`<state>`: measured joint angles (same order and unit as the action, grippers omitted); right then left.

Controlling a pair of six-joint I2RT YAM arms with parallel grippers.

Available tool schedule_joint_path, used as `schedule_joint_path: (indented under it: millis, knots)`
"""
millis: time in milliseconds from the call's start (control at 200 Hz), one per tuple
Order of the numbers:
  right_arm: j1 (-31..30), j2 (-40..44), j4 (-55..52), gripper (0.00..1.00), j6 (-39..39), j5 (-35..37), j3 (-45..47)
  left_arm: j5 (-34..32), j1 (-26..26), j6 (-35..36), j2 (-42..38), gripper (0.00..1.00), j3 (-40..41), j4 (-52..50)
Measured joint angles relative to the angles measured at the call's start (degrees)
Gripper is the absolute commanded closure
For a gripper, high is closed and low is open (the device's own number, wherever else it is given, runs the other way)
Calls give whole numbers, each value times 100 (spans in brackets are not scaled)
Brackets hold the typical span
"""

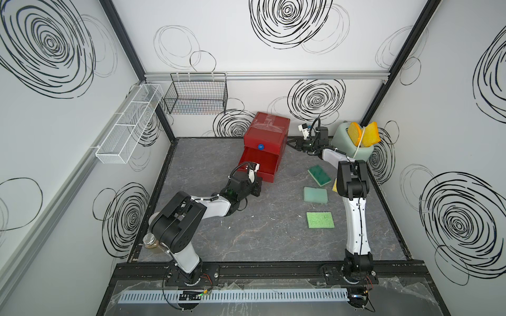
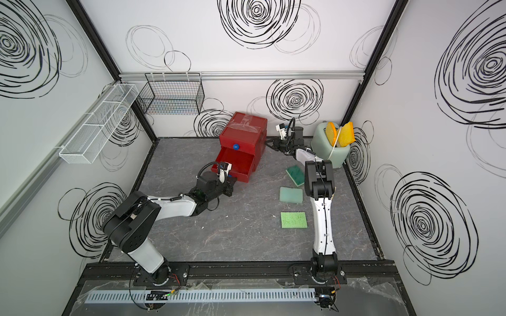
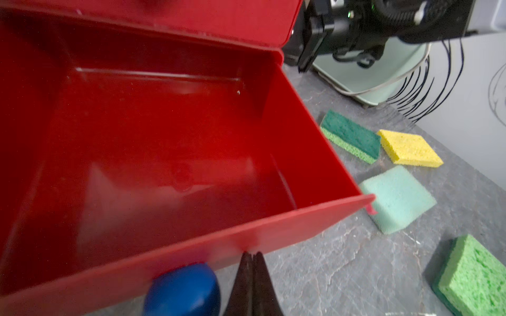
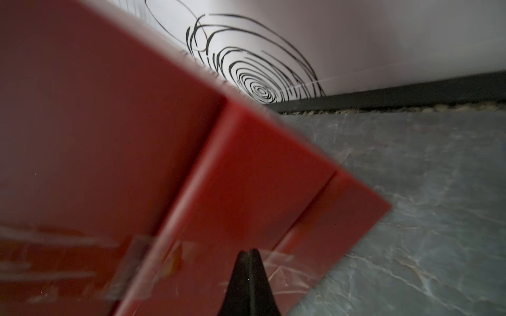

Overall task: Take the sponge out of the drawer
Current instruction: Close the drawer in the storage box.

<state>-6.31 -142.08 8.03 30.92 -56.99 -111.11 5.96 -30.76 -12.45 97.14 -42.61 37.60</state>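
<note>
Left gripper [image 3: 253, 255]: jaws pressed together on nothing, tips at the front lip of the pulled-out red plastic drawer [image 3: 301, 153], just beside its round blue knob [image 3: 183, 290].
Right gripper [image 4: 248, 253]: likewise closed and empty, tips against the side of the red two-drawer box [image 1: 269, 131].
Sponge: none shows in the drawer, whose glossy floor looks bare. Four lie on the grey marbled surface [image 1: 260, 232] on the right arm's side of the box: a dark green scrub sponge [image 3: 351, 134], a yellow cellulose sponge [image 3: 408, 149], a pale teal foam sponge [image 3: 397, 198] and a bright green cellulose sponge [image 3: 471, 276]. Which one the task means cannot be told.
Risk: a nudge from the left gripper's tips could push the drawer back in or skew the light box. If the right gripper slips off the wall, the box loses its brace and may swing. A reach into the drawer would likely come up empty.
Hidden: the drawer's rear lies in shadow under the box and its near corner is cropped. The upper drawer is shut, contents unknown. The right wrist view is blurred. In both top views the right arm covers most of the yellow sponge.
</note>
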Motion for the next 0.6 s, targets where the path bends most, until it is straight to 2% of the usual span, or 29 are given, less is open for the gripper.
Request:
schedule_joint_path:
  millis: [325, 600]
  knots:
    - [-46, 160, -39, 100, -138, -118, 140, 0, 17, 131, -17, 100, -144, 153]
    - [-48, 815, -356, 100, -487, -72, 321, 4, 20, 170, -17, 100, -144, 155]
